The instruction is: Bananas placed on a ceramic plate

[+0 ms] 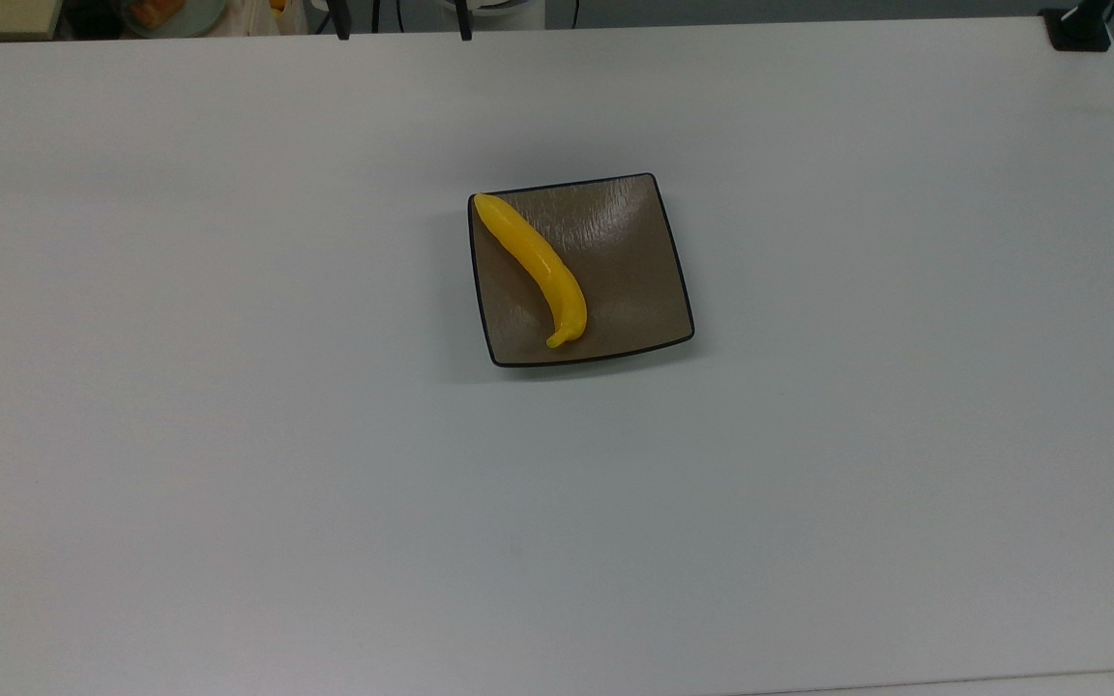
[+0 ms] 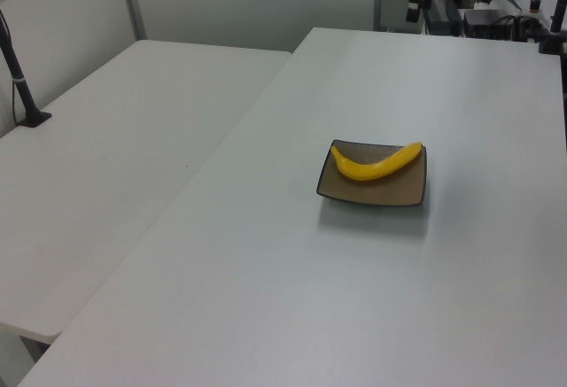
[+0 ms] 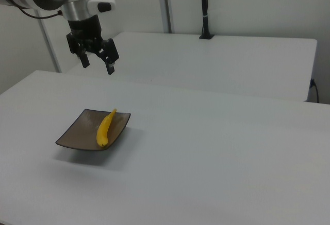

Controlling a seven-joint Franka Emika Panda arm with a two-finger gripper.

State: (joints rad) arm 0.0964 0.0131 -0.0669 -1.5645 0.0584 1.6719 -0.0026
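A glossy yellow banana lies diagonally on the square brown ceramic plate, in the half nearer the top view's left, with one tip at a corner of the rim. The same banana and plate sit at the left in the right view; in the left view the banana curves across the plate. My gripper hangs open and empty in the air, well above and behind the plate. Its dark fingertips reach the top view's upper edge.
The plate rests mid-way on a wide white table. A second white table adjoins it, with a black post clamped on. A black clamp sits at one corner. Equipment and cables crowd the far end.
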